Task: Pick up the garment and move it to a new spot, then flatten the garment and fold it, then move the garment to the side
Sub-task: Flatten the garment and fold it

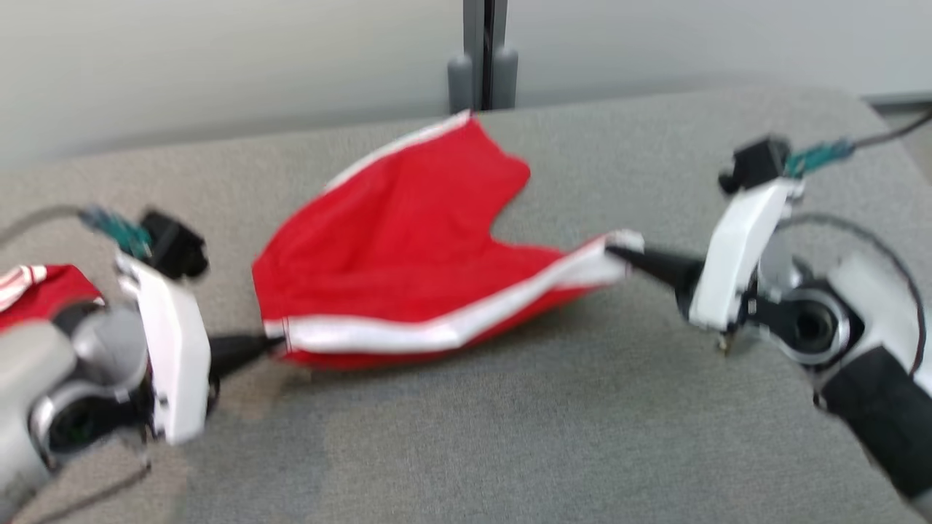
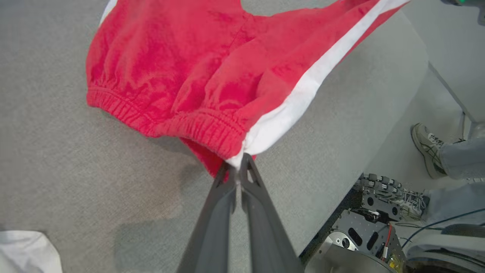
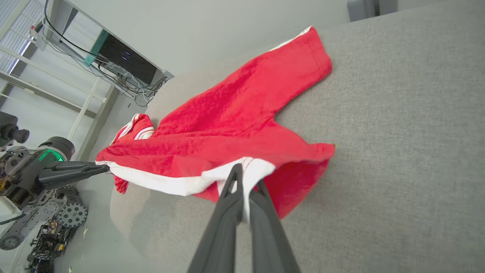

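The garment [image 1: 408,240] is a pair of red shorts with a white side stripe, stretched between my two grippers over the grey table [image 1: 510,437]. My left gripper [image 1: 266,343] is shut on the waistband end of the stripe [image 2: 237,161]. Over at the other end of that stripe, my right gripper [image 1: 619,251] is shut on the leg hem [image 3: 246,172]. The near edge hangs lifted off the table while the far leg [image 3: 303,60] lies on the surface. In the right wrist view my left gripper [image 3: 102,167] shows at the left, pinching the garment.
Another red and white garment [image 1: 36,287] lies at the table's left edge. A white part of it shows in the left wrist view. A person's foot [image 2: 426,146] stands on the floor beyond the table edge. A dark post [image 1: 482,58] rises behind the table.
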Robot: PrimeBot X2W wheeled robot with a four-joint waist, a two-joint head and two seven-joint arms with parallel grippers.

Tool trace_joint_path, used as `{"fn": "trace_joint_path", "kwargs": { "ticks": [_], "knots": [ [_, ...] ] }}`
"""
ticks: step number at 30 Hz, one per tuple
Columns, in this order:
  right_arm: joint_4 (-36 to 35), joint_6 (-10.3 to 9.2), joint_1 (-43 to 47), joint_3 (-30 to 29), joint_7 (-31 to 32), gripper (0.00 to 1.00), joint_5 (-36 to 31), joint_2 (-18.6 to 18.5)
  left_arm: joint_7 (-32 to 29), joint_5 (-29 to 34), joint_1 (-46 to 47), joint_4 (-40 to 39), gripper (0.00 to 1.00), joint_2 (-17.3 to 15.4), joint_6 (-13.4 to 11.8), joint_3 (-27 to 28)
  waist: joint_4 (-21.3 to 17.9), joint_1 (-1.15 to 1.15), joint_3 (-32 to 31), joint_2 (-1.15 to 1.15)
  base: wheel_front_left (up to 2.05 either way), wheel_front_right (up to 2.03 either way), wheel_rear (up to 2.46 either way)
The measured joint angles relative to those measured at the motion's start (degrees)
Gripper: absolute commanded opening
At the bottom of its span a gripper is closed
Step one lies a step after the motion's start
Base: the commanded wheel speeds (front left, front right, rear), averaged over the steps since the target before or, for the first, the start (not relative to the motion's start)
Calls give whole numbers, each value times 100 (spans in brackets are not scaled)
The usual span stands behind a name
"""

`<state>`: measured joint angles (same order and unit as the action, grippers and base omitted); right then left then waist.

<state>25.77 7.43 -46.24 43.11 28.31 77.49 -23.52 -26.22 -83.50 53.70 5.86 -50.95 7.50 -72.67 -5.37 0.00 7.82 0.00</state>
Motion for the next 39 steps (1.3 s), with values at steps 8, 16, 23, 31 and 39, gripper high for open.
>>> {"fn": "trace_joint_path", "kwargs": {
  "ticks": [8,16,23,31,39],
  "knots": [
    [-524,0,879,254,146,0,85,-593,-141,-133,-906,-455,0,-121,0,-51,42,0,-535,0,0,0,0],
    [-970,1,1569,208,565,0,327,-1147,-501,-293,-1542,-834,0,-314,0,-69,213,0,-797,0,0,0,0],
    [-875,1,1503,30,664,0,201,-1106,-784,-523,-1434,-749,0,-265,0,-52,327,0,-688,0,0,0,0],
    [-112,5,683,-258,816,0,-113,-653,-1347,-1004,-764,-335,0,-78,0,313,468,0,-329,0,0,0,0],
    [811,4,-665,-633,864,0,-779,-19,-1778,-1362,-21,33,0,201,0,886,733,0,416,0,0,0,0]
  ]
}}
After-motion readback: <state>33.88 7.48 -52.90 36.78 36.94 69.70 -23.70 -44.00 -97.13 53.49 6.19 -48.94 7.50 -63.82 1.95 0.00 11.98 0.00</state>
